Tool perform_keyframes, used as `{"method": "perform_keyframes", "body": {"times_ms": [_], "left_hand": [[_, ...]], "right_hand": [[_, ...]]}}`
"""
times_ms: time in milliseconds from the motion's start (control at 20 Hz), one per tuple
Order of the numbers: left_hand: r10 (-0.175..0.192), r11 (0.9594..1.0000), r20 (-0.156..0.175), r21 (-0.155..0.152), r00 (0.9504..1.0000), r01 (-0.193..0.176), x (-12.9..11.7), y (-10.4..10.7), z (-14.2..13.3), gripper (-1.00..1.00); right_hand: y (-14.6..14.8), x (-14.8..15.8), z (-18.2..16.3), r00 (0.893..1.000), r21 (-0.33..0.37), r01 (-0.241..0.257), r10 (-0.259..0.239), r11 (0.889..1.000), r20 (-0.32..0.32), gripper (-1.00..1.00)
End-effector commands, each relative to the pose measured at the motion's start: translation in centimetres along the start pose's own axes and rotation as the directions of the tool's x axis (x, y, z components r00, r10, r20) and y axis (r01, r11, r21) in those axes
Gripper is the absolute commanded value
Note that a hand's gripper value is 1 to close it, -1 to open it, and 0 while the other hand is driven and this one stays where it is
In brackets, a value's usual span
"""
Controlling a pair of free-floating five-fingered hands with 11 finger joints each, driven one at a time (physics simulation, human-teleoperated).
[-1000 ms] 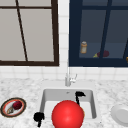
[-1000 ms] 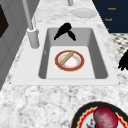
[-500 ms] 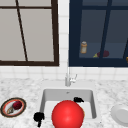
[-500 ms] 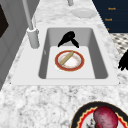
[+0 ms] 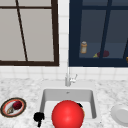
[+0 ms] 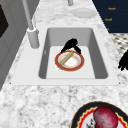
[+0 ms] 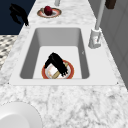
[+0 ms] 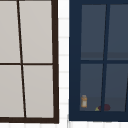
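Starting at the left end of the worktop, we're seeing a dark-rimmed plate (image 5: 3,108) with a red fruit (image 5: 17,105) on it. Next over, the left hand (image 5: 38,116) is hanging in the air just off the front left corner of the sink (image 5: 67,95), with its fingers drooping loose and holding nothing.

In the front view a big red ball (image 5: 67,114) is sitting in front of the basin. From the sides we're finding a red-rimmed plate (image 6: 57,60) lying flat on the sink floor toward its right end, with a tan stick (image 6: 66,58) lying across it.

The right hand (image 7: 56,61) is reaching down over that plate, still a little above it. Our guess is the reach is still going on and the lift hasn't begun, since the plate isn't raised at all.

At the right end of the worktop a white plate (image 5: 122,115) is sitting near the front edge.
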Motion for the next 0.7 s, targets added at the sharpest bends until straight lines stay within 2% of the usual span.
{"method": "perform_keyframes", "body": {"times_ms": [0,50,250,400,600,650], "left_hand": [[0.0,1.0,0.0,0.0,1.0,0.0,0.0,0.0,0.0,0.0],[0.0,1.0,0.0,0.0,1.0,0.0,0.0,0.0,0.0,0.0],[0.0,1.0,0.0,0.0,1.0,0.0,0.0,0.0,0.0,0.0],[0.0,1.0,0.0,0.0,1.0,0.0,0.0,0.0,0.0,0.0],[0.0,1.0,0.0,0.0,1.0,0.0,0.0,0.0,0.0,0.0],[0.0,1.0,0.0,0.0,1.0,0.0,0.0,0.0,0.0,0.0]], "right_hand": [[1.6,2.2,-1.2,0.999,0.004,0.036,-0.036,0.999,-0.026,-1.0],[1.7,2.9,-2.5,1.0,0.004,0.007,-0.006,1.0,-0.006,-1.0],[1.8,4.4,-5.2,0.999,0.067,0.034,-0.035,0.997,0.025,-1.0],[1.9,5.2,-6.2,0.999,0.093,0.023,-0.021,0.995,-0.03,-1.0],[1.1,5.2,-6.4,0.998,0.145,-0.012,0.021,0.989,-0.057,-1.0],[0.9,5.4,-6.3,0.997,0.168,-0.014,0.026,0.986,-0.072,1.0]]}}
